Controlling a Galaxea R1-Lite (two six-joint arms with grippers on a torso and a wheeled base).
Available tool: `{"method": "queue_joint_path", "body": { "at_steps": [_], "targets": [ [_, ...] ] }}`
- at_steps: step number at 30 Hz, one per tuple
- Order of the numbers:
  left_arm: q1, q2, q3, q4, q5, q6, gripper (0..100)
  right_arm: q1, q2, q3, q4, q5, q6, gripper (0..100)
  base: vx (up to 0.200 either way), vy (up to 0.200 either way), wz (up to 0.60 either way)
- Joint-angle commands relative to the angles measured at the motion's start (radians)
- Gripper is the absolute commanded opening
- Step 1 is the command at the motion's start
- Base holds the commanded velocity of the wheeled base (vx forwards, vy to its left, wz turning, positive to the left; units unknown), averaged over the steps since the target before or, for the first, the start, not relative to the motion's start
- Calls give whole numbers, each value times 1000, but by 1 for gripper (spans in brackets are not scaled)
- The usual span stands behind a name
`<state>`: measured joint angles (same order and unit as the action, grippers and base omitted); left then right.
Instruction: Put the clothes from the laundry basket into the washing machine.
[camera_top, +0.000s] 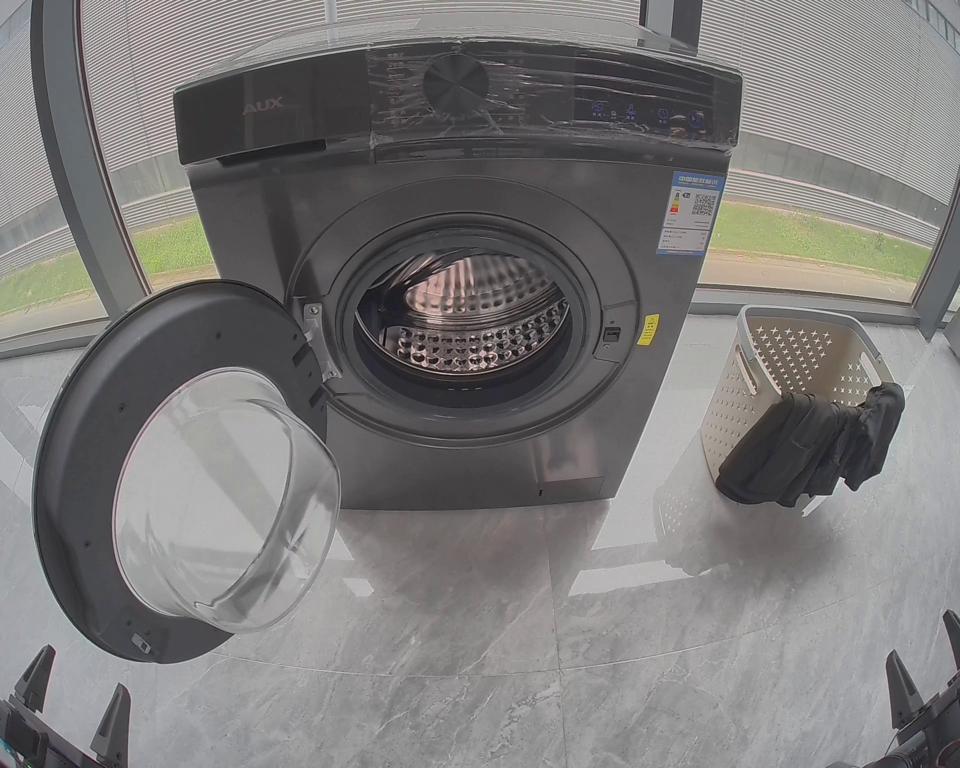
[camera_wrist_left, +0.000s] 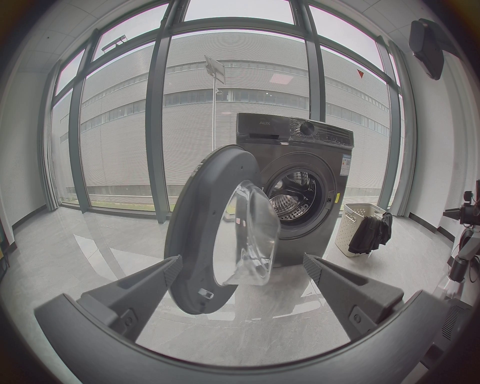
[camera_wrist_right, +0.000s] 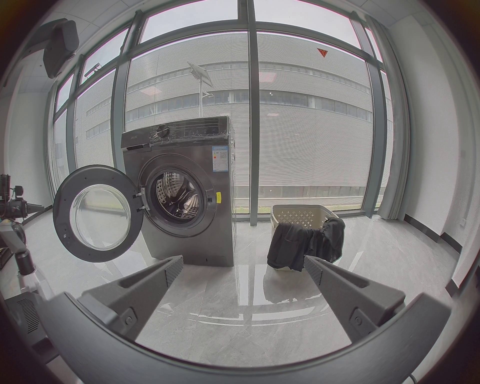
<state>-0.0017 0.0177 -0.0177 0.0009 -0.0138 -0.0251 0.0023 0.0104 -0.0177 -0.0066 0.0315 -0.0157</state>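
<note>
Both the left pincer (camera_top: 82, 672) and right pincer (camera_top: 922, 640) gape wide, empty, well apart from the dark clothes (camera_top: 810, 445) draped over the laundry basket (camera_top: 735, 410) rim. Soft, light and floppy, they likely bunch easily; pinch the thick fold at the rim.

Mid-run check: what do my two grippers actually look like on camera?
They match. The left gripper and the right gripper each have two dark grey, wedge-shaped fingers that taper to ribbed tips. Each finger has a round fastener near its base and is mounted on a curved grey bar.
</note>
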Motion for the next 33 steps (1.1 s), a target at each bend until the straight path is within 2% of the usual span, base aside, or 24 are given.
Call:
{"method": "queue_joint_path", "body": {
  "at_steps": [1, 17, 26, 33],
  "targets": [
    [0, -18, 18, 1, 0, -6, 100, 1, -7, 18, 0, 1, 0, 100, 0, -200, 0],
    [0, -18, 18, 1, 2, -9, 100, 1, -7, 18, -1, -1, 0, 100, 0, -200, 0],
    [0, -18, 18, 1, 2, -10, 100, 1, -7, 18, 0, -1, 2, 100, 0, 0, 0],
    [0, -18, 18, 1, 5, -12, 100, 1, -7, 18, 0, -1, 2, 100, 200, 0, 0]
  ]
}}
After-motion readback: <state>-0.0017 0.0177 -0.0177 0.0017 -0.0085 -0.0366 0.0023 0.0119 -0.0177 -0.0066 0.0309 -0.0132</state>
